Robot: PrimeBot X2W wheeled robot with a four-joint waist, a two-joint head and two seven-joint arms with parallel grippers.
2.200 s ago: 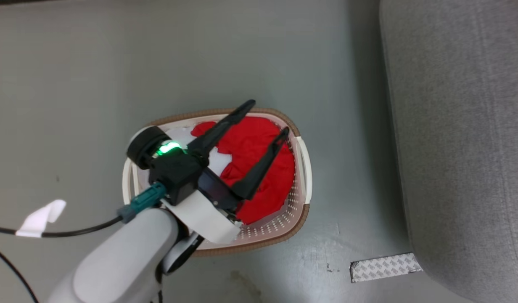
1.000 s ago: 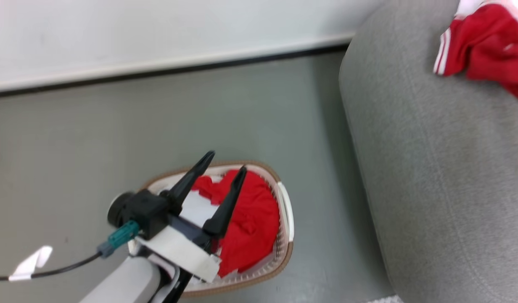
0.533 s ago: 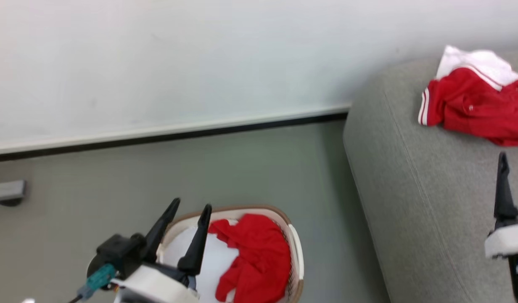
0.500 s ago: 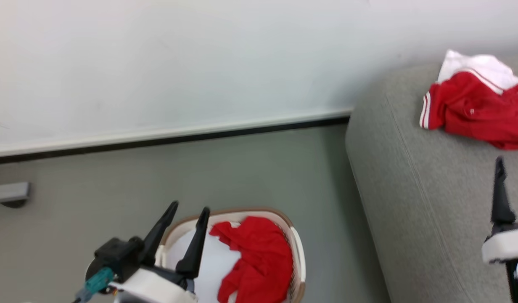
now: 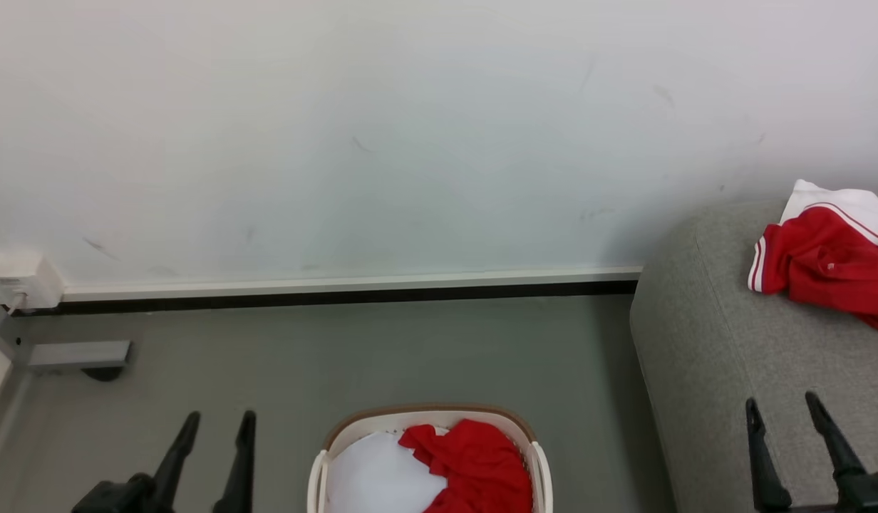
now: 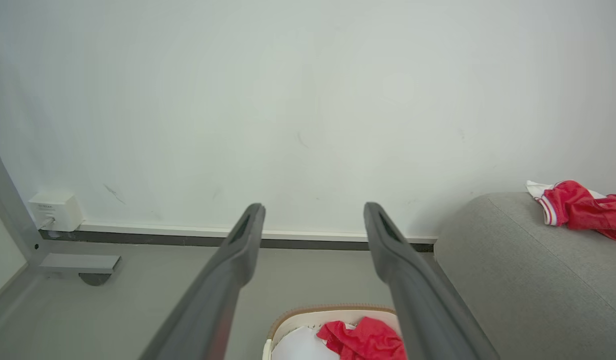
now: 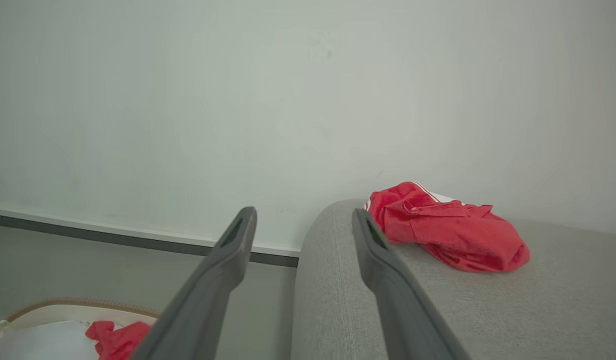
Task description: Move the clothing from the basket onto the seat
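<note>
Hovering empty, both tools: left gripper (image 5: 220,431) lower left, fingers spread, nothing held; right gripper (image 5: 782,417) lower right, overlapping seat (image 5: 695,356) in frame, also spread. One red garment (image 5: 478,463) in basket (image 5: 425,415), bottom center. Second red garment (image 5: 824,271) lies on seat, right edge.

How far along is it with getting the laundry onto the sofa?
Partly done. One red garment already lies on the grey seat. Nothing is in hand: the left gripper and right gripper are both open and empty. Left to do: the red clothing in the basket on the floor.
</note>
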